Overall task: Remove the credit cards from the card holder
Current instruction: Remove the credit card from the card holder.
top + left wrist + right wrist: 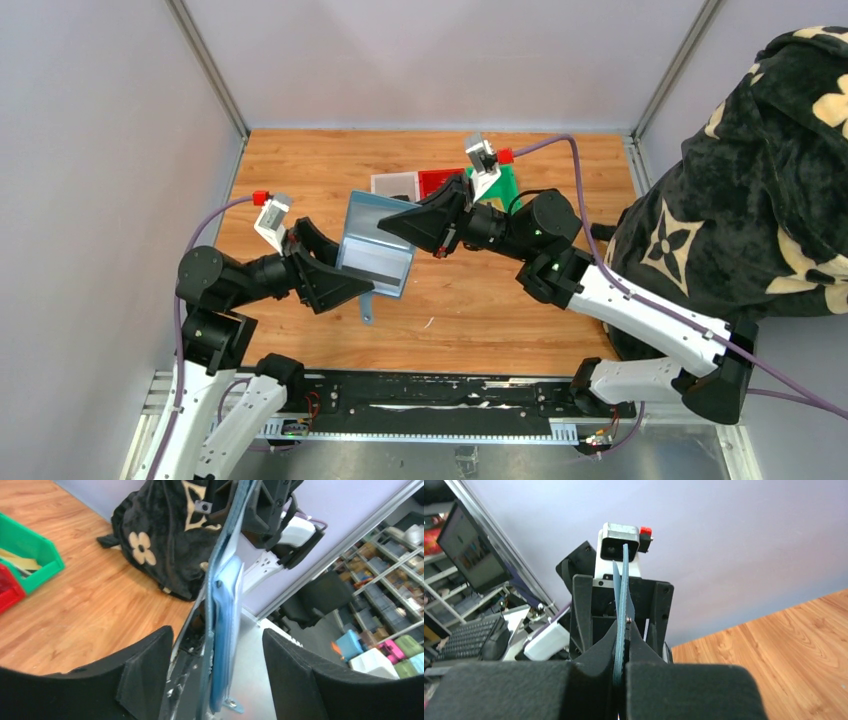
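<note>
You find open wooden tabletop (pixel 300 170) far left, while the upright teal-blue leather-like card holder (pixel 375 245) bars the middle and a red plastic bin (pixel 440 182) and a green plastic bin (pixel 508 186) crowd the left edge.

right claw (pixel 624 630): pinched tight on the card holder (pixel 624 585), one finger on each face
card holder: teal, edge-on, upright, rising past the fingertips
beyond holder: facing arm's wrist camera (pixel 619 542), silver, red button beside it
bench (pixel 794 650): wood, lower right
left edge: monitor (pixel 469 550), keyboard (pixel 469 637)

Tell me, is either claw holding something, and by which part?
The right gripper pinches the card holder by one edge; the left gripper stands open around it.
</note>
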`<control>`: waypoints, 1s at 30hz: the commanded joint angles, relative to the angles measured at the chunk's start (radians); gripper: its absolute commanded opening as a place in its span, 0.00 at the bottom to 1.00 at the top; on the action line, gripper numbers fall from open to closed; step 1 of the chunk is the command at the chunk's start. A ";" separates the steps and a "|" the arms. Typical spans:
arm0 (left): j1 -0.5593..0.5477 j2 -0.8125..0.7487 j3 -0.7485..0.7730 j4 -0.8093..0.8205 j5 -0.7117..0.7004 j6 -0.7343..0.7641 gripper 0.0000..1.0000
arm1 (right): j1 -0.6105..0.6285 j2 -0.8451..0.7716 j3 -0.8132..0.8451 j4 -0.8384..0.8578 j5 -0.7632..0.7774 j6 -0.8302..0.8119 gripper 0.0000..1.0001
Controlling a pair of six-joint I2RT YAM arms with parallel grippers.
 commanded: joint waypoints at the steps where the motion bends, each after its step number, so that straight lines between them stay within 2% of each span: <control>1: -0.005 -0.001 -0.010 0.094 0.024 -0.055 0.62 | 0.028 0.002 -0.028 0.167 0.095 0.051 0.00; 2: -0.005 0.003 -0.011 0.095 0.025 -0.057 0.55 | 0.030 0.001 -0.035 0.170 0.104 0.053 0.00; 4: -0.005 0.006 -0.008 0.125 0.025 -0.055 0.31 | 0.032 -0.005 -0.051 0.174 0.123 0.053 0.00; 5: -0.005 0.007 -0.008 0.121 0.026 -0.051 0.24 | 0.032 -0.011 -0.059 0.171 0.135 0.052 0.00; 8: -0.005 0.010 -0.001 0.090 0.034 -0.025 0.13 | 0.029 -0.037 -0.055 0.083 0.181 0.035 0.00; 11: -0.005 0.017 0.009 0.051 0.053 0.007 0.08 | 0.010 -0.037 0.003 -0.100 0.183 0.031 0.05; 14: -0.005 0.033 0.038 -0.008 0.063 0.047 0.05 | -0.031 -0.007 0.082 -0.285 0.100 0.030 0.14; 18: -0.005 0.073 0.096 -0.139 0.071 0.123 0.05 | -0.079 0.019 0.144 -0.389 -0.072 -0.052 0.29; 21: -0.005 0.101 0.131 -0.248 0.068 0.194 0.02 | -0.142 0.065 0.188 -0.396 -0.291 -0.089 0.38; 22: -0.005 0.112 0.143 -0.289 0.076 0.227 0.01 | -0.162 0.085 0.219 -0.409 -0.384 -0.105 0.39; 26: -0.005 0.181 0.219 -0.531 0.090 0.421 0.00 | -0.196 0.175 0.326 -0.517 -0.572 -0.194 0.41; 30: -0.005 0.264 0.284 -0.735 0.090 0.605 0.00 | -0.196 0.242 0.427 -0.674 -0.634 -0.309 0.42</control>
